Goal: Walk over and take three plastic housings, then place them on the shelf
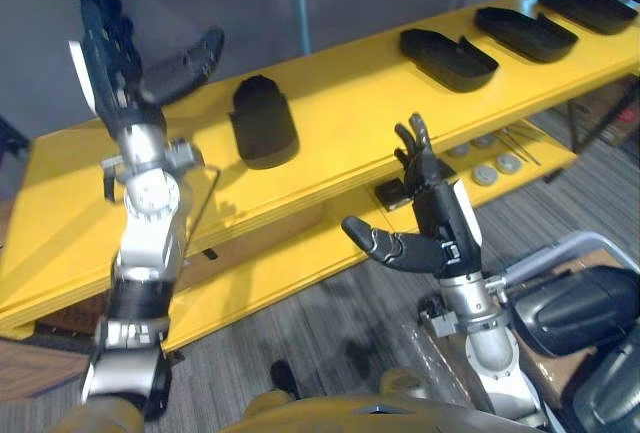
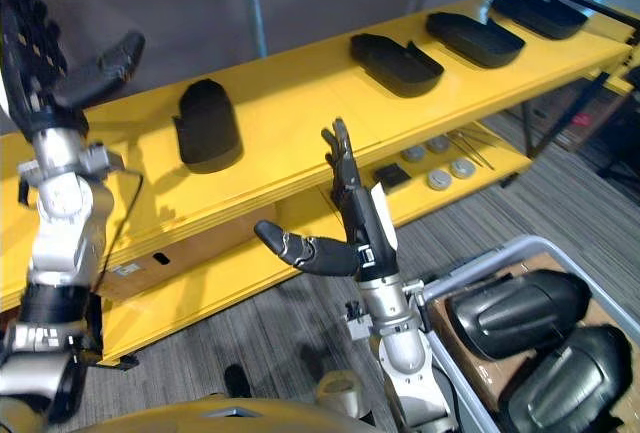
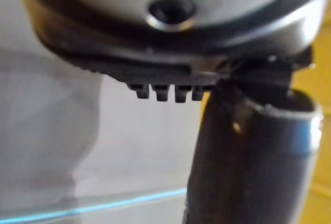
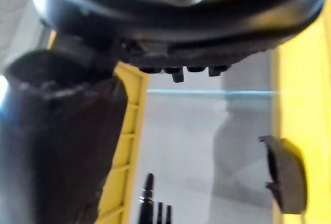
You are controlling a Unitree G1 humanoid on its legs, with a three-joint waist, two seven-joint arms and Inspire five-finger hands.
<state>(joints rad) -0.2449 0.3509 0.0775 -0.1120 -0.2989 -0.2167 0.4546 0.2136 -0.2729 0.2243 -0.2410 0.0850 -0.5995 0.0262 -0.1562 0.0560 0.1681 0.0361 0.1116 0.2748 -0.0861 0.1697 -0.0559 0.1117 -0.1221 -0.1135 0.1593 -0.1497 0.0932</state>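
The left hand [image 1: 110,48] was raised high above the yellow shelf [image 1: 340,123], fingers straight and spread, holding nothing. The right hand [image 1: 440,218] stood upright before the shelf's edge, fingers straight, thumb out, empty. Four matte black moulded plastic housings [image 1: 262,121] lay along the top board. Two glossy dark housings [image 2: 515,313] sat in a grey bin [image 2: 480,260].

Nearest housing [image 2: 565,378] cut by edge, lower-shelf discs [image 2: 437,179] (grey) too small to identify

4 black housings [image 1: 263,121] sit on the shelf [image 1: 340,123], 2 dark shells [image 2: 515,313] in a bin [image 2: 480,258], 4 round discs [image 1: 485,174] below.
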